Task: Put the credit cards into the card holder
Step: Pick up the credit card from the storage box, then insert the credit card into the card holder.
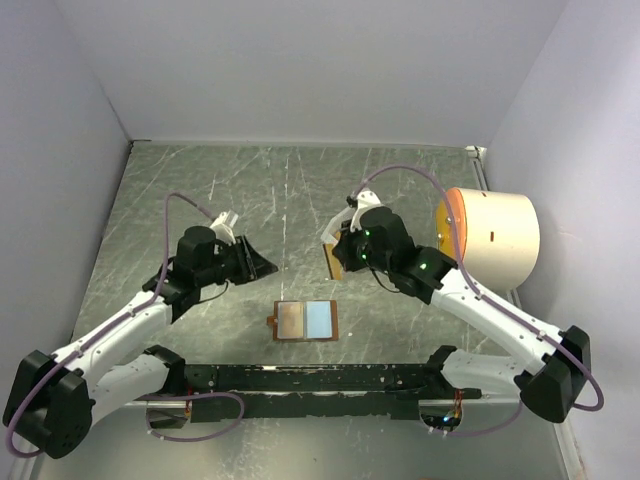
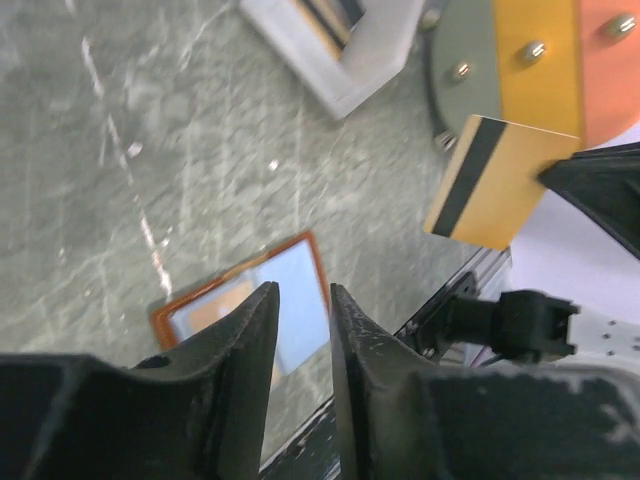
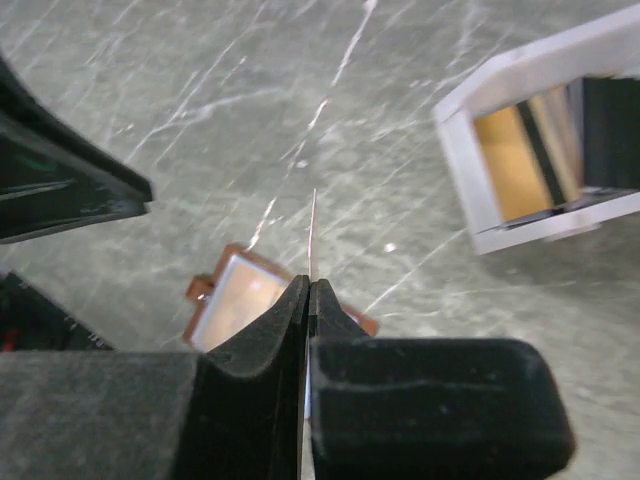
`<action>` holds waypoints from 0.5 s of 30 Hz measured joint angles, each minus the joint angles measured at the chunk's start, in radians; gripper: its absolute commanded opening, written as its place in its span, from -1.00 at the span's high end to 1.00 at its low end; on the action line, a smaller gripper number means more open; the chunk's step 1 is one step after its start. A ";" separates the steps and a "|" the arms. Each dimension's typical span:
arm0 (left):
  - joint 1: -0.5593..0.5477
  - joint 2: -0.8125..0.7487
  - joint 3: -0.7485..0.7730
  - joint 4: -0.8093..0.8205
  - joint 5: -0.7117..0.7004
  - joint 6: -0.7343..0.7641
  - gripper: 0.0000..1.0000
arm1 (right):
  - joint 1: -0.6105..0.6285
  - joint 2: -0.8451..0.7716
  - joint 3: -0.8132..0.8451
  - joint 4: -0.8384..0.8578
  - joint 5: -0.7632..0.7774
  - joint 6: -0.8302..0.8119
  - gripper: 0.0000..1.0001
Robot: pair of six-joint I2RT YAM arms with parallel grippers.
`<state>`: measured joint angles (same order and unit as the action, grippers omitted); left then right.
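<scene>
The card holder (image 1: 306, 320) lies open on the table between the arms, brown-rimmed with shiny clear pockets (image 2: 225, 300) (image 3: 235, 295). My right gripper (image 1: 333, 262) (image 3: 309, 282) hovers above and behind it, shut on a credit card. That card (image 2: 495, 180) is yellow-orange with a dark stripe, and the right wrist view shows it edge-on (image 3: 313, 225). My left gripper (image 1: 265, 265) (image 2: 303, 290) hangs to the left of the right one, jaws a narrow gap apart with nothing between them. More orange cards (image 3: 505, 160) stand in a white tray (image 3: 480, 95) (image 2: 310, 55).
A large cream cylinder with an orange end (image 1: 490, 235) stands at the right, close behind my right arm. A black rail (image 1: 310, 378) runs along the near edge between the arm bases. Walls close in the table on three sides.
</scene>
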<state>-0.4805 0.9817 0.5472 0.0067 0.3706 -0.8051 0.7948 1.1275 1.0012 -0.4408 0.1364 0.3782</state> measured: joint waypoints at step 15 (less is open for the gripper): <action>-0.120 0.244 -0.118 0.038 0.082 -0.012 0.86 | 0.007 -0.033 -0.399 0.354 -0.213 0.404 1.00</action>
<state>-0.6003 1.2259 0.4294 0.0448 0.4526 -0.8173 0.8021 1.0946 0.6025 -0.0864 -0.0769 0.7826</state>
